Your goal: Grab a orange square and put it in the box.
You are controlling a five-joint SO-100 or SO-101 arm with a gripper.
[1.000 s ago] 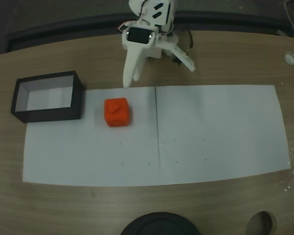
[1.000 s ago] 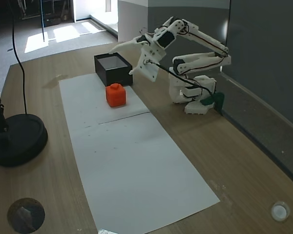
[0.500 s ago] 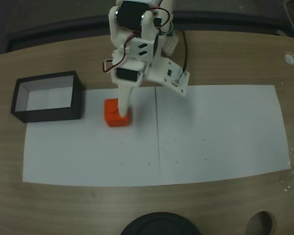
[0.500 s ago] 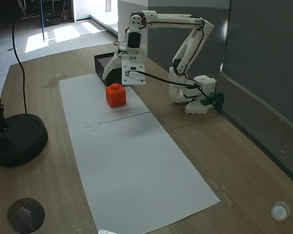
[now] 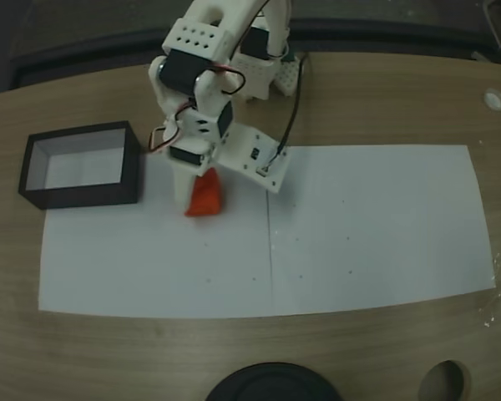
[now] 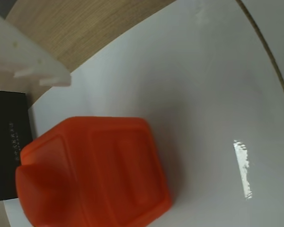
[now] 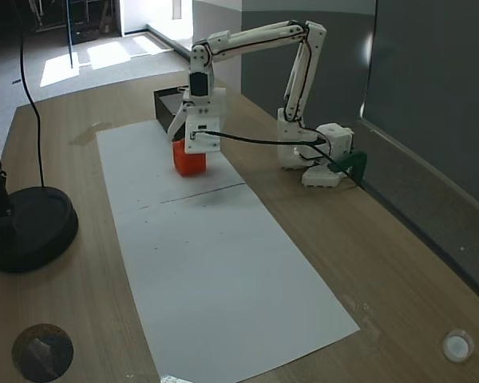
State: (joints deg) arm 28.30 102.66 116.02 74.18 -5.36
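Observation:
The orange square [image 5: 207,199] lies on the white paper just right of the box [image 5: 88,196], a black-walled open tray with a pale inside. My gripper [image 5: 197,190] has come down over the cube, open, and its white body covers the cube's upper half. From the side, the gripper [image 7: 182,144] straddles the orange square [image 7: 190,160], one finger splayed toward the box [image 7: 164,112] behind it. In the wrist view the orange square [image 6: 94,175] rests on the paper at lower left, with a white finger [image 6: 28,56] above it and the box [image 6: 7,142] at the left edge.
The white paper sheet [image 5: 376,225] covers the middle of the wooden table. A black round stand base [image 7: 28,227] sits at the near edge, beside a round hole [image 5: 447,384]. A small white cap [image 5: 493,98] lies far right. The arm's base and cable [image 7: 303,148] stand behind the paper.
The arm has swung out from its folded pose and lowered. The open gripper went from behind the paper down onto the cube. Cube and box have not moved.

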